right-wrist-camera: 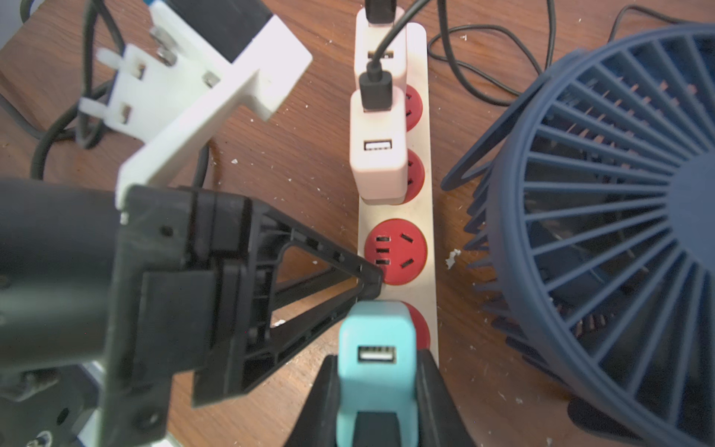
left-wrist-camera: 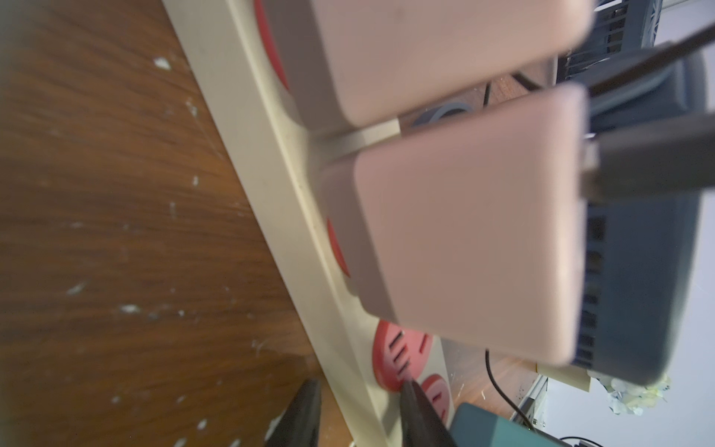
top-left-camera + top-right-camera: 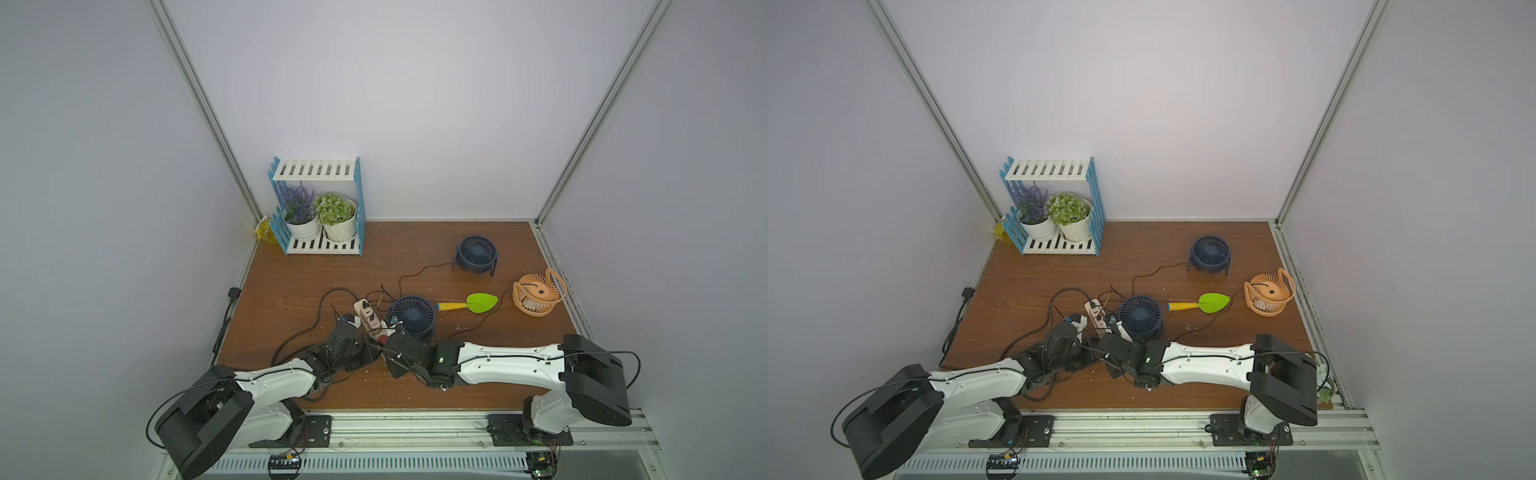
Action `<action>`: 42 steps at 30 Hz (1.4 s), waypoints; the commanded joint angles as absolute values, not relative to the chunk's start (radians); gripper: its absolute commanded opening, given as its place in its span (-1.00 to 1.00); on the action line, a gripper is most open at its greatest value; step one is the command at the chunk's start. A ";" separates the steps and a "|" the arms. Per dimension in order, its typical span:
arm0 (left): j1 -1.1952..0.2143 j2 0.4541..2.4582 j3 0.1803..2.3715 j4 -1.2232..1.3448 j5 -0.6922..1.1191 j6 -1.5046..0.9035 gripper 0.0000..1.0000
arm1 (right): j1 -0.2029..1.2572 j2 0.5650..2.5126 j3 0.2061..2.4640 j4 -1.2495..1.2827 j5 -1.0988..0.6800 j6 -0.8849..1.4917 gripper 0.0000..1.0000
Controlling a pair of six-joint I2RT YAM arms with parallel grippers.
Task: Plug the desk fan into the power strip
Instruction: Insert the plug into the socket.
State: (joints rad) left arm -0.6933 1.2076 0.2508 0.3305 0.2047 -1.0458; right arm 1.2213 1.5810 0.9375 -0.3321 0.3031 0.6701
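Blue-and-white shelf in the table's far left corner holds a lavender pot and a green-flowered pot. Green trowel lies mid-table.

No words to read

No letters, numbers or brand names can be read on anything in these views. The orange fan, at about 3 o'clock on the brown top, has a small dark square at its middle, but it is too small to tell if it is a label.
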 commanded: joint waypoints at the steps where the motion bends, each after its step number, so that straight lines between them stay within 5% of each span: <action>1: -0.654 1.249 0.255 0.326 0.073 -1.034 -0.25 | 1.199 1.697 0.870 -0.634 0.225 0.651 -1.00; 18: -0.651 1.186 0.243 0.382 0.116 -1.021 -0.11 | 1.194 1.731 0.908 -0.649 0.235 0.641 -1.00; 31: -0.651 1.263 0.247 0.425 0.152 -1.010 -0.29 | 1.212 1.808 0.807 -0.653 0.124 0.709 -1.00; 37: -0.650 1.278 0.245 0.426 0.158 -1.015 -0.33 | 1.158 2.010 0.934 -0.688 0.126 0.623 -1.00; 42: -0.650 1.269 0.238 0.427 0.149 -1.026 -0.35 | 1.199 1.956 0.809 -0.646 0.074 0.714 -1.00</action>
